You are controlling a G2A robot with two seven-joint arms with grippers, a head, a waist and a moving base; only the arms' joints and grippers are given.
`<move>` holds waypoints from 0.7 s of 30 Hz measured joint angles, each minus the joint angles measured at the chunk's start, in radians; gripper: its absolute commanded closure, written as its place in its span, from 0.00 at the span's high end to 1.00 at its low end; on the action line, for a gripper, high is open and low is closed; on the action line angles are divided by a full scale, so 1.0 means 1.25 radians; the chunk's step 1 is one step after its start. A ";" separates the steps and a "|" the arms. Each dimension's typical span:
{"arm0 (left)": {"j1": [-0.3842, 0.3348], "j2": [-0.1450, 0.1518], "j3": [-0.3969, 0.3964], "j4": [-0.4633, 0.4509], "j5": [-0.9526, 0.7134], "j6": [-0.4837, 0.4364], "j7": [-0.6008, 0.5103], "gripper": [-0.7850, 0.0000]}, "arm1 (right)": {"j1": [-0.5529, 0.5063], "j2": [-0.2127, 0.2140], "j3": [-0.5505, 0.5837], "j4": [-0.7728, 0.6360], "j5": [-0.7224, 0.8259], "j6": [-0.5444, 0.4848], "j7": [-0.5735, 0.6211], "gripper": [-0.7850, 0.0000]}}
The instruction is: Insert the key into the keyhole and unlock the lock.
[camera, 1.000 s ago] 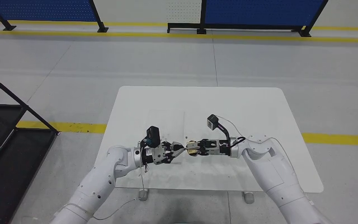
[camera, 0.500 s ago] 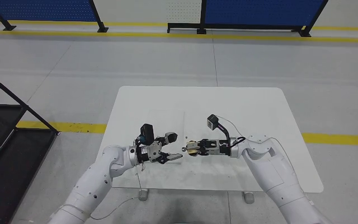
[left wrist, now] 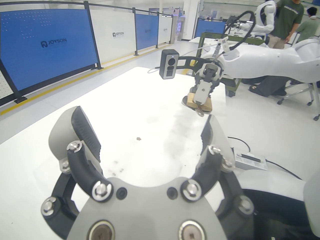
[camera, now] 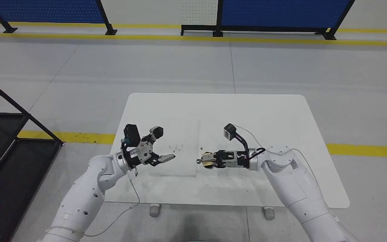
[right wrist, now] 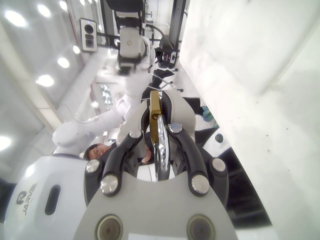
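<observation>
My right gripper (camera: 204,160) has its fingers clamped on the brass padlock (left wrist: 191,100), held over the white counter (camera: 272,121). The small silver key (left wrist: 200,112) juts from the padlock's keyhole end. The left gripper (left wrist: 145,123), fingers spread and empty, has backed off to nine o'clock of the lock. Insertion looks done, but I can't tell if it's unlocked. Next I'd keep the left gripper back and open the right.

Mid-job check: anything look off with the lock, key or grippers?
Nothing damaged or spilled. One oddity: the key seems to sit in the lock, which the right gripper clamps, while the left gripper is open, empty and apart from it. Whether the lock is unlocked I cannot tell.
</observation>
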 measured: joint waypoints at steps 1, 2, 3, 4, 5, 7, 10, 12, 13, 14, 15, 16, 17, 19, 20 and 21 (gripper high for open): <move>0.004 0.001 -0.008 -0.002 0.000 0.002 0.002 1.00 | 0.000 0.000 0.000 0.000 0.000 0.000 0.000 0.00; 0.010 0.002 -0.018 -0.006 0.000 0.005 0.004 1.00 | 0.000 0.000 0.000 0.000 0.000 0.000 0.000 0.00; 0.014 0.003 -0.025 -0.007 0.000 0.008 0.006 1.00 | 0.000 0.000 0.000 0.000 0.000 0.000 0.000 0.00; 0.018 0.004 -0.031 -0.009 0.000 0.010 0.007 1.00 | 0.000 0.000 0.000 0.000 0.000 0.000 0.000 0.00; 0.022 0.005 -0.037 -0.009 0.000 0.012 0.007 1.00 | 0.000 0.000 0.000 0.000 0.000 0.000 0.000 0.00; 0.024 0.005 -0.040 -0.009 -0.002 0.013 0.008 1.00 | 0.000 0.000 0.000 0.000 0.000 0.000 0.000 0.00; 0.023 0.005 -0.039 -0.009 -0.002 0.013 0.008 1.00 | 0.000 0.000 0.000 0.000 0.000 0.000 0.000 0.00; 0.023 0.005 -0.039 -0.009 -0.002 0.013 0.008 1.00 | 0.000 0.000 0.000 0.000 0.000 0.000 0.000 0.00; 0.023 0.005 -0.039 -0.009 -0.002 0.013 0.008 1.00 | 0.000 0.000 0.000 0.000 0.000 0.000 0.000 0.00; 0.023 0.005 -0.039 -0.009 -0.002 0.013 0.008 1.00 | 0.000 0.000 0.000 0.000 0.000 0.000 0.000 0.00; 0.023 0.005 -0.039 -0.009 -0.002 0.013 0.008 1.00 | -0.001 0.000 0.000 -0.001 0.000 0.000 -0.001 0.00; 0.023 0.005 -0.039 -0.009 -0.002 0.013 0.008 1.00 | -0.003 0.000 -0.001 -0.003 -0.004 0.001 -0.007 0.00; 0.023 0.005 -0.039 -0.009 -0.002 0.013 0.008 1.00 | -0.003 0.001 -0.004 -0.005 -0.022 0.008 -0.025 0.00; 0.023 0.005 -0.039 -0.009 -0.002 0.013 0.008 1.00 | 0.003 0.003 -0.008 -0.003 -0.061 0.030 -0.052 0.00; 0.023 0.005 -0.039 -0.009 -0.002 0.013 0.008 1.00 | 0.010 0.003 -0.011 0.003 -0.077 0.042 -0.061 0.00; 0.023 0.005 -0.039 -0.009 -0.002 0.013 0.008 1.00 | 0.017 0.004 -0.013 0.012 -0.091 0.053 -0.069 0.00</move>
